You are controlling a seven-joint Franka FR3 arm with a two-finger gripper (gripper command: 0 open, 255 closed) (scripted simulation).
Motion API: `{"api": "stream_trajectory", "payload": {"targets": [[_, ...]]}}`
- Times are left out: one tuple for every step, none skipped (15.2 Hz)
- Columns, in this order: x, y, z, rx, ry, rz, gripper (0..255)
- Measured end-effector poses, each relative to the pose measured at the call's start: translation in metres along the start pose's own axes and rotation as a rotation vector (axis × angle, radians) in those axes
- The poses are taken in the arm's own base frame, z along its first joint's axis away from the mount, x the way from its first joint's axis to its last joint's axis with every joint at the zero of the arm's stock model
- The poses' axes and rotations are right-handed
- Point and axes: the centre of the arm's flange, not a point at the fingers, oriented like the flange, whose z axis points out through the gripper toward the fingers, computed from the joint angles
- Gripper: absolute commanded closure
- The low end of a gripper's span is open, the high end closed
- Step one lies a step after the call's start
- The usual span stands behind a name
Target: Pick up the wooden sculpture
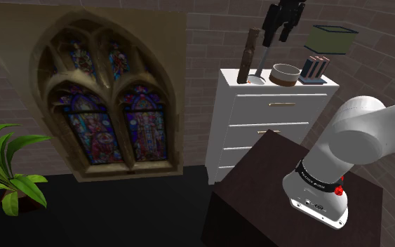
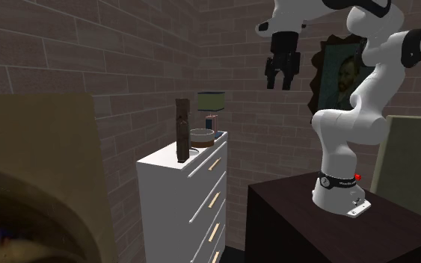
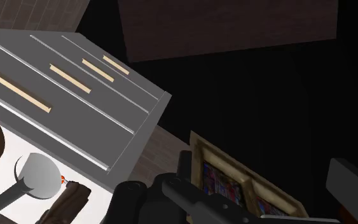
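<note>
A tall, dark-brown wooden sculpture (image 1: 247,55) stands upright at a front corner of a white dresser (image 1: 273,112), at the shoulder view's left end of the top. The black gripper (image 2: 281,81) hangs high off the dresser's front, toward the dark stand (image 2: 283,217), with its fingers parted and holding nothing, well apart from the piece. You are dealing with what looks like a stiff, narrow post of carved wood. It is probably light enough for a two-finger pinch and not fragile, but it is tall on a small foot, so a nudge from one finger could tip it before the jaws shut. Take it across its narrow width, about mid-height or above, where the second exterior view shows the shaft clear of its neighbours. The surface looks rough rather than polished, which should help the pads hold. Mind the company: a grey ladle (image 1: 257,78) stands upright just beside its base and a brown-banded bowl (image 1: 285,74) sits near. Books (image 1: 316,67) and a green-shaded lamp (image 1: 335,38) stand farther along toward the shoulder view's right. Two dresser edges run close to the sculpture, so a topple could send it off the top. The open room is above and off the dresser's front, while the brick wall (image 2: 111,67) closes in behind. Coming down from above or in from the front looks your cleanest line, and straight up the safest way out.
</note>
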Motion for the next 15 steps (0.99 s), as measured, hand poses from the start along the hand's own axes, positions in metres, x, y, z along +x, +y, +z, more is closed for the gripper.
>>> {"api": "stream_trajectory", "payload": {"targets": [[0.0, 0.0, 0.0, 0.0, 0.0, 0.0, 0], [0.005, 0.005, -0.001, 0.001, -0.001, 0.0, 0], [0.011, 0.012, 0.0, 0.002, -0.002, -0.001, 0], [0.019, 0.022, 0.002, 0.003, -0.004, -0.001, 0], [0.027, 0.032, 0.002, 0.005, -0.005, -0.002, 0], [0.035, 0.041, 0.005, 0.006, -0.007, -0.003, 0], [0.044, 0.05, 0.006, 0.008, -0.009, -0.004, 0], [0.052, 0.061, 0.007, 0.009, -0.01, -0.005, 0], [0.058, 0.07, 0.01, 0.011, -0.012, -0.006, 0], [0.07, 0.081, 0.009, 0.012, -0.013, -0.007, 0], [0.079, 0.091, 0.013, 0.013, -0.016, -0.008, 0], [0.088, 0.102, 0.014, 0.014, -0.017, -0.009, 0], [0.096, 0.113, 0.017, 0.016, -0.019, -0.009, 0], [0.105, 0.123, 0.016, 0.017, -0.021, -0.011, 0], [0.114, 0.133, 0.019, 0.018, -0.022, -0.011, 0]]}}
